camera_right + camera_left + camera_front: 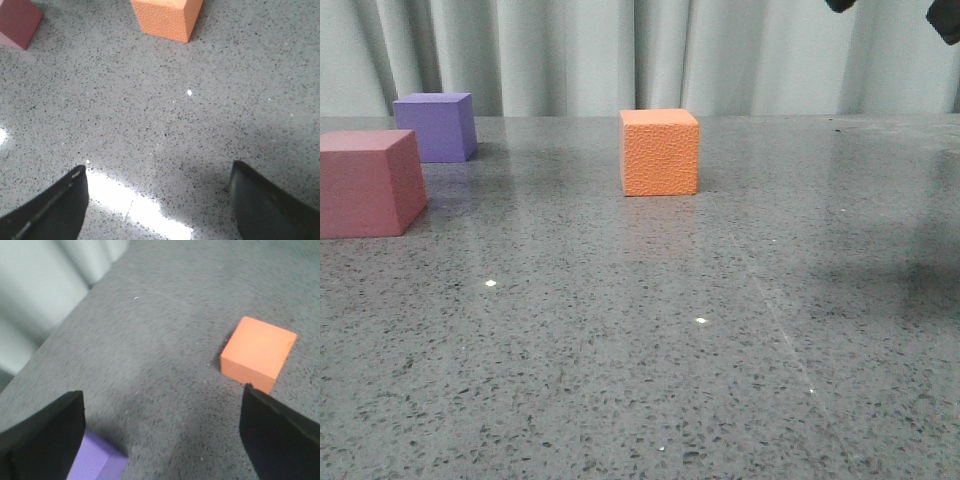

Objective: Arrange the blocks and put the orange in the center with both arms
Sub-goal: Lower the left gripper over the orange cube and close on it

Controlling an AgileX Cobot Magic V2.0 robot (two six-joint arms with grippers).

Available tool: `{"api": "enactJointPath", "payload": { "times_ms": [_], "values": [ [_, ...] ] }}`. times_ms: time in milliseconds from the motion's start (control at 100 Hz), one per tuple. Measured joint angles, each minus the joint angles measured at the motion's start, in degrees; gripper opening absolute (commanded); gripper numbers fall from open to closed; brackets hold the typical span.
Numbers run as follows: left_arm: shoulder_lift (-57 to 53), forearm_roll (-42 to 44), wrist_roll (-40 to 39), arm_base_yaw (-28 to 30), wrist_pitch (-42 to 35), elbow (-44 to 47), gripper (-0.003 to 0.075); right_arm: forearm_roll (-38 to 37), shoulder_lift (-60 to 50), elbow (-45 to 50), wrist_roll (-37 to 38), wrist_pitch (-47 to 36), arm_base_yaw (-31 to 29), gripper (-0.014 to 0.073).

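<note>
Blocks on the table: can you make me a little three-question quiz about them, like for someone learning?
1. True or false: the orange block is stacked on the purple block.
2. Which block sits nearest the camera in the front view? A) purple B) pink-red C) orange
3. Fill in: the left end effector is open and holds ____.

Key
1. False. All three blocks sit apart on the grey table.
2. B. The pink-red block is at the left edge, in front of the purple one.
3. Nothing. Its fingers are spread above the table, with the purple block by one finger. The right end effector is open and empty too.
</note>
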Motion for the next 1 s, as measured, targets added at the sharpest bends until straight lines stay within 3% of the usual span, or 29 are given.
{"api": "enactJointPath", "payload": {
  "times_ms": [290, 690, 1000],
  "values": [
    [8.54, 0.0, 10.3, -8.21, 4.92, -5.46, 0.0596, 1.49, 0.0, 0.0, 0.0, 0.11, 0.0, 0.0579],
    [14.88, 0.0, 12.19, -13.66, 1.16, -5.55, 0.0596, 1.93, 0.0, 0.0, 0.0, 2.29, 0.0, 0.0579],
    [18.29, 0.0, 12.41, -14.08, -2.25, -5.55, 0.0596, 2.29, 0.0, 0.0, 0.0, 2.55, 0.0, 0.0579]
  ]
}}
